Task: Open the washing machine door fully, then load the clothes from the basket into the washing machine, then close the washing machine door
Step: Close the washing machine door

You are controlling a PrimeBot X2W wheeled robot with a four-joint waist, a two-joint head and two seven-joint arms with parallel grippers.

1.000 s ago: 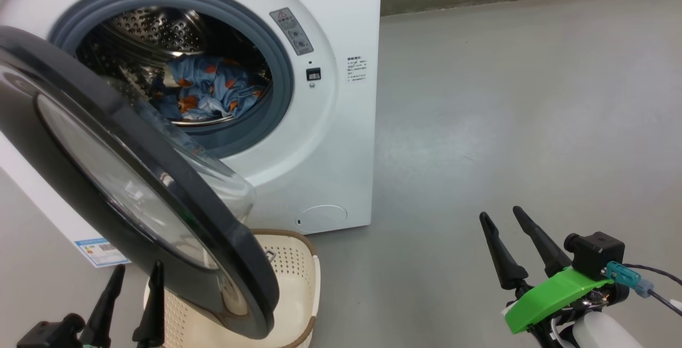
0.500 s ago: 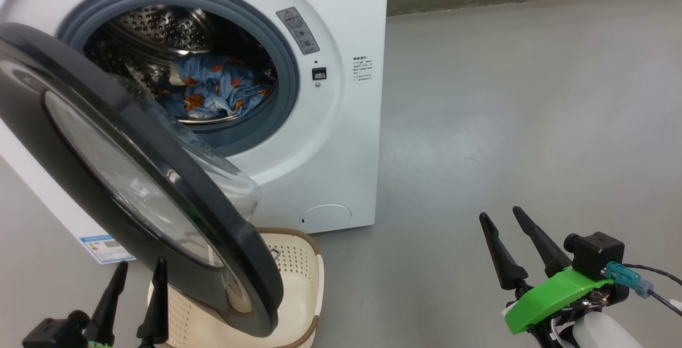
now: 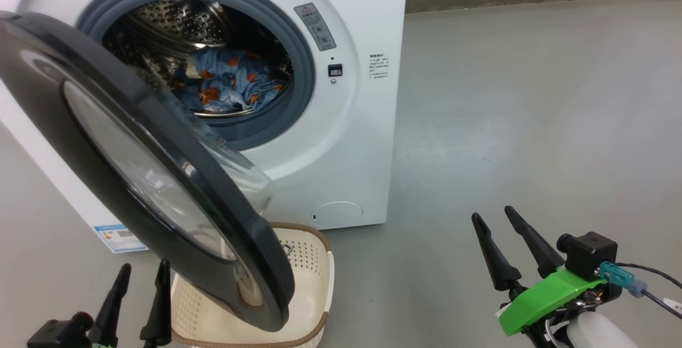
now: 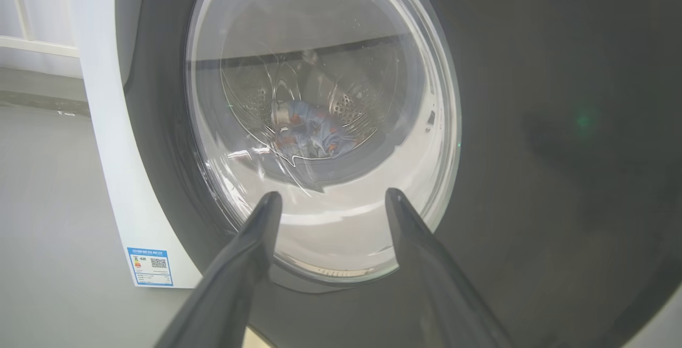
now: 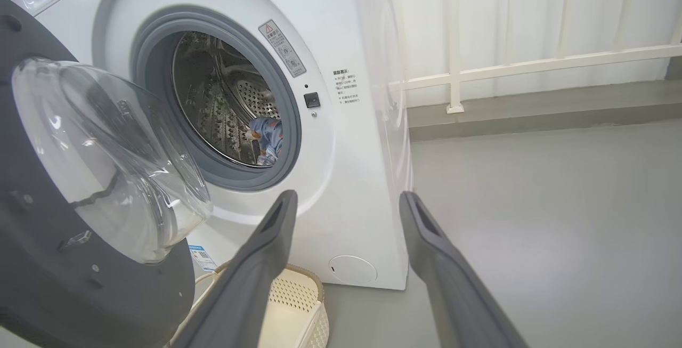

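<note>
- At 7 o'clock in the head view, nearest the camera, the left gripper (image 3: 145, 266) points up with its jaws released and nothing between them. Its fingertips sit just beside the lower rim of the washing machine door (image 3: 37, 65).
- At 5 o'clock the right gripper (image 3: 491, 212) hangs over bare grey floor (image 3: 533, 124), well apart from everything. Its jaws are also released and empty, and a green bracket (image 3: 543, 294) sits behind them.
- At 6 o'clock the basket (image 3: 319, 255) stands on the floor just in front of the washing machine (image 3: 341, 140). The door's lower edge overlaps its left half, and I cannot tell whether the two touch.
- The door hangs open on its left hinge and runs from 10 o'clock down to 6 o'clock. Its clear glass bowl bulges toward the machine.
- In the left wrist view the left gripper's fingers (image 4: 250, 252) frame the door's glass from the outer side, with the clothes seen dimly through it.
- At 11 o'clock, beyond the door, the grey gasket (image 3: 301, 71) rings the steel drum (image 3: 176, 17).
- The clothes (image 3: 229, 79), blue with orange prints, lie heaped on the drum's bottom at the back.
- On the machine's front, a round flap (image 3: 337, 212) sits low at the right and a blue label sticker (image 3: 120, 237) low at the left.
</note>
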